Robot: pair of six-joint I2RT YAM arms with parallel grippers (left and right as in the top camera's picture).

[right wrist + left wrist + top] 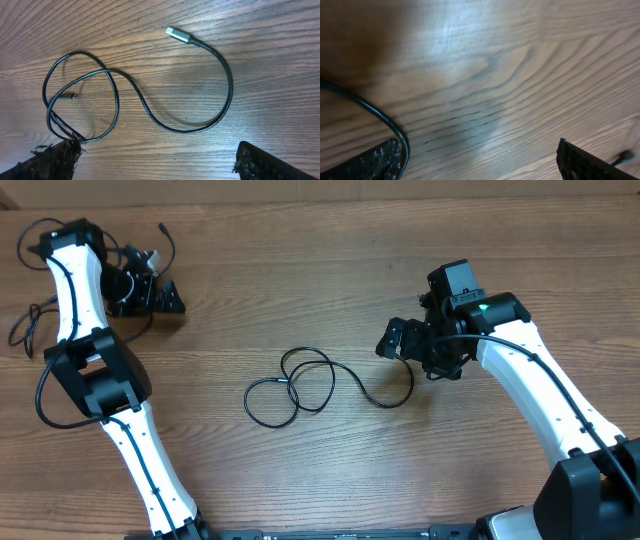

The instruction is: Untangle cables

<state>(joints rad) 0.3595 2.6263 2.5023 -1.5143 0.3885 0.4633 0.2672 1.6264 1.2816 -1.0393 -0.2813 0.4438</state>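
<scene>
A thin black cable (300,385) lies in loose overlapping loops in the middle of the table. In the right wrist view the cable (150,107) shows a silver plug (178,35) at one end and a small plug (70,96) inside the loops. My right gripper (410,352) hangs over the cable's right end, open and empty (157,150). My left gripper (155,292) is at the far left, open (477,150) just above the wood. A second black cable (380,117) runs by its left finger. That cable (165,245) lies beneath the left arm.
More black cable (30,320) loops near the table's left edge behind the left arm. The wooden table (300,270) spreads between the arms. The left arm's base link (100,375) stands at the left.
</scene>
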